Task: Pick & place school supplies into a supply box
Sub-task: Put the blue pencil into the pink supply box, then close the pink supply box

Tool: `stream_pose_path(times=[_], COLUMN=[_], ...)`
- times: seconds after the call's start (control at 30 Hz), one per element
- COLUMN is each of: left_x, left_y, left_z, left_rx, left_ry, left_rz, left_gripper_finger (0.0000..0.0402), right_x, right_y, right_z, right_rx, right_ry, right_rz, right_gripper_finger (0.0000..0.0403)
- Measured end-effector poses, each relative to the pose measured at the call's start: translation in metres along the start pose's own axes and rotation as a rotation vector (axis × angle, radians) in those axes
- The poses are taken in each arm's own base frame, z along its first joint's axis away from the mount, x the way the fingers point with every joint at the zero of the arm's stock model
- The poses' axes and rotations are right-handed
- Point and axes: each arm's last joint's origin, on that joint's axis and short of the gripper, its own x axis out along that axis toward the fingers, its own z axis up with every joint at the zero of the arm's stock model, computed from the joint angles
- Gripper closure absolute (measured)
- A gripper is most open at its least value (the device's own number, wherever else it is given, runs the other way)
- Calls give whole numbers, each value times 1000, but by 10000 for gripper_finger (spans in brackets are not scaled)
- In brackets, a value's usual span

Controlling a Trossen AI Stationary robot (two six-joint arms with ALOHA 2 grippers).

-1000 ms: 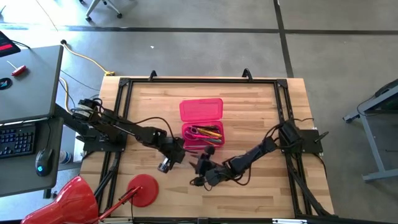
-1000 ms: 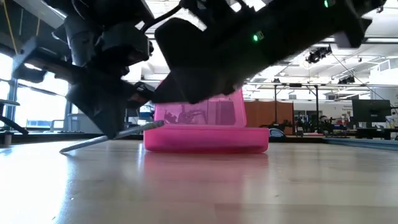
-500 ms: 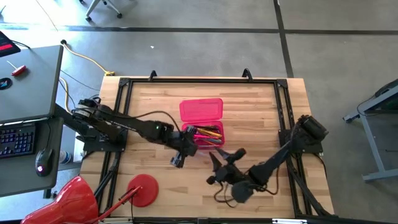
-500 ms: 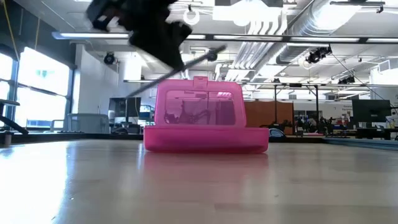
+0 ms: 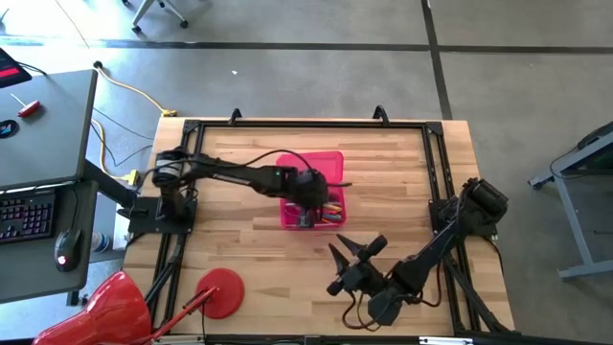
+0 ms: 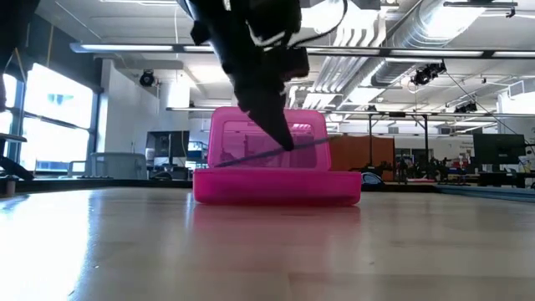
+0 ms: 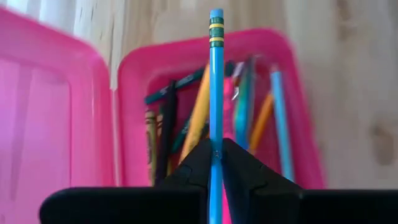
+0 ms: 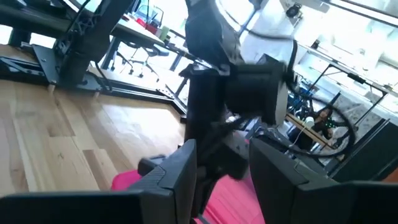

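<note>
Supply box (image 5: 310,188) sat near the middle of our table (image 5: 402,172), a pale wooden butcher-block top ringed by a black frame, with grey concrete floor all around it. Its lid (image 5: 310,168) stood open on the far side, bright pink like the tray. Across the table at low level we saw a big open hall with ceiling ducts, lights and desks behind the box (image 6: 276,176).

Inside the tray we counted a loose bundle of school supplies (image 7: 186,121): orange, yellow, green, dark and blue pencils and pens lying lengthwise.

Our left gripper (image 5: 308,192) hung right over the tray, fingers (image 7: 244,171) pinched tight on a blue pencil (image 7: 216,81) with a green-and-yellow band near its tip, and that pencil pointed along the tray's length above the others.

Our right gripper (image 5: 347,254) waited well apart, toward the near right of the box, its two fingers partly open.

Off at the near left corner stood a red desk lamp (image 5: 218,291) with a round base.
</note>
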Motion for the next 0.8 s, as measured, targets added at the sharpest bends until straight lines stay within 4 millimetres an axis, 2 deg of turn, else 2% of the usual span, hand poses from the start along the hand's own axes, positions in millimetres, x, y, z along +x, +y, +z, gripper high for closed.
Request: stream_pose_path(times=[0.13, 0.4, 0.63, 0.8], left_x=[10, 10, 16, 8], left_y=[14, 29, 29, 29], left_z=[-6, -5, -8, -4], left_rx=[-34, -63, -61, -59], left_ry=[32, -4, 10, 21], left_rz=[16, 5, -37, -52], left_gripper_finger=[341, 335, 264, 236], right_x=[0, 0, 2, 1], right_y=[1, 1, 1, 1], right_z=[-4, -6, -7, -7], right_rx=[-2, 9, 4, 3], right_ry=[0, 0, 2, 2], right_rz=[1, 1, -3, -3], right_gripper_finger=[277, 277, 277, 277])
